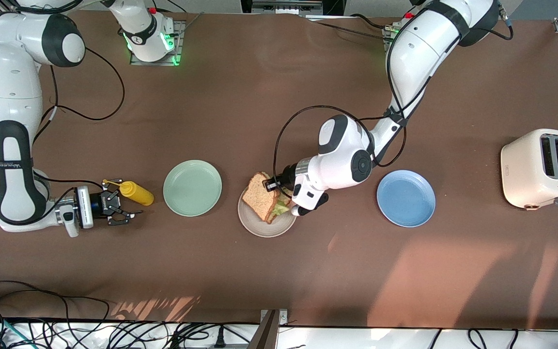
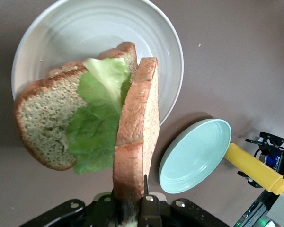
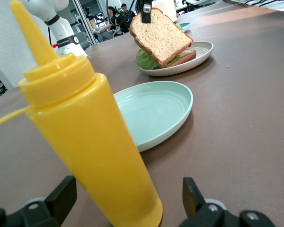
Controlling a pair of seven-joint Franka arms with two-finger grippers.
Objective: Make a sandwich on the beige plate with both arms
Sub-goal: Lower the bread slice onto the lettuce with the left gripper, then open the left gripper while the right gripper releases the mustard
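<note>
Three plates sit in a row on the table (image 1: pixel 279 271): mint green plate (image 1: pixel 192 187) toward the right arm's end, beige plate (image 1: pixel 265 228) mid-table, blue plate (image 1: pixel 406 198) toward the left arm's end. Toaster (image 1: pixel 539 168) stands near the table edge at the left arm's end.

Front view shows the sandwich's top slice and lettuce on the beige plate, a small part covered by the left gripper. Left wrist view fills that in: bottom slice (image 2: pixel 47 120) flat on the plate, lettuce (image 2: pixel 98 113) on it, top slice (image 2: pixel 136 137) tilted up on edge over the lettuce. Right wrist view confirms the top slice is raised at one end, leaning on the lettuce.

Left gripper (image 2: pixel 132 201) is over the beige plate, fingers nearly closed, pinching the top slice by its crust edge.

Right gripper (image 1: pixel 123 205) is low at the table, near the right arm's end, fingers spread wide. Mustard bottle (image 1: pixel 135 192) stands upright between the fingers (image 3: pixel 61 196) with a gap each side, not gripped, just beside the mint green plate.
</note>
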